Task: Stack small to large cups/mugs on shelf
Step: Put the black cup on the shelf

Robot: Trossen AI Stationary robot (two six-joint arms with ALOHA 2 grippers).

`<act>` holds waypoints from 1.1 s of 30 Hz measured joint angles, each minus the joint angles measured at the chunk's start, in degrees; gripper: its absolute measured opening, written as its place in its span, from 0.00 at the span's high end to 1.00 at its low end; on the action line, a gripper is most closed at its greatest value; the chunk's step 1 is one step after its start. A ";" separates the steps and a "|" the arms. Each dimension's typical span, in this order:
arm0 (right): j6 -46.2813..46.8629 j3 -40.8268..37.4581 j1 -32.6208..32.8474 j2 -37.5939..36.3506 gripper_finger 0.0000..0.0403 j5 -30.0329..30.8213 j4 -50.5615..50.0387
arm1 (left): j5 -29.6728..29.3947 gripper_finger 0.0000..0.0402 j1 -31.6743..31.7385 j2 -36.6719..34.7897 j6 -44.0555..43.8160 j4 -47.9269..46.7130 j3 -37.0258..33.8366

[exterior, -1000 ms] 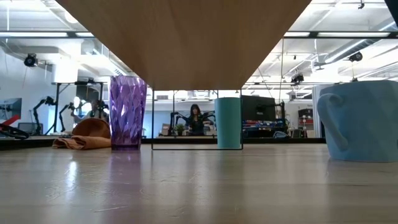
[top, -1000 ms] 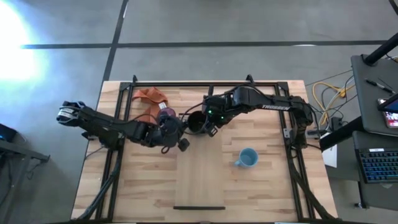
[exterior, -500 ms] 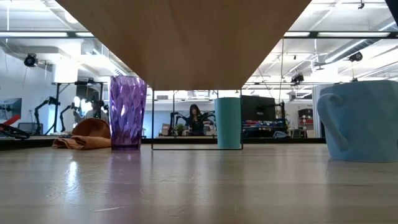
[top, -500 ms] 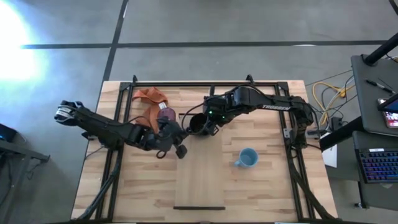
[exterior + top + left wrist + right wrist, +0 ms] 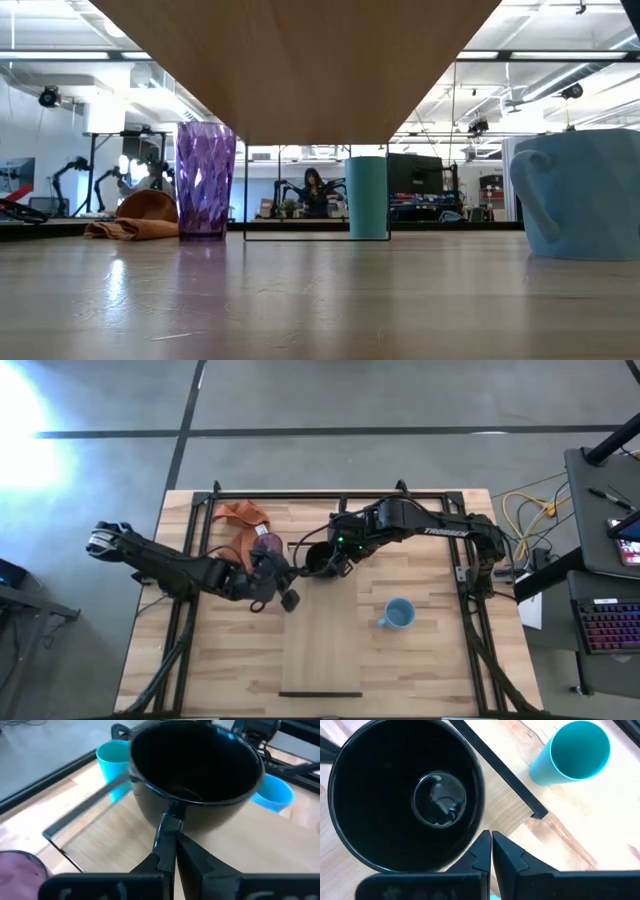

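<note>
The black mug (image 5: pixel 313 558) is at the far end of the shelf (image 5: pixel 322 650), between my two grippers. My left gripper (image 5: pixel 170 834) is shut at the mug's left side. My right gripper (image 5: pixel 490 837) is shut and points down beside the mug's right wall (image 5: pixel 470 852). The green cup (image 5: pixel 572 752) stands on its base on the table just beyond the shelf's dark end strip. The purple cup (image 5: pixel 268 544) stands upright on the table by my left arm. The light blue mug (image 5: pixel 397 614) stands on the table right of the shelf. My left gripper pinches a narrow glossy upright part low on the black mug's wall (image 5: pixel 169 820), which looks like its handle seen edge-on. The fingers slant down from the table's left. I cannot tell whether the mug stands on the shelf. My right gripper's fingertips (image 5: pixel 481 845) are against the mug's outer wall from above, but I cannot tell whether they touch it.
An orange cloth (image 5: pixel 240 515) lies at the far left of the table, behind the purple cup. The shelf's near stretch (image 5: pixel 322 670) is bare board. In the low view the shelf's underside (image 5: pixel 300 60) spans the top, with the purple cup (image 5: pixel 205 180) and the green cup (image 5: pixel 367 197) beyond.
My left arm has shifted a little toward the table's near edge, so more of the purple cup shows. The black mug and my right gripper have stayed where they were.
</note>
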 joint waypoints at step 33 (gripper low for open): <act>-2.68 -0.12 -3.64 0.00 0.98 1.55 0.13 | 0.85 1.00 -3.09 2.09 -0.91 3.58 1.20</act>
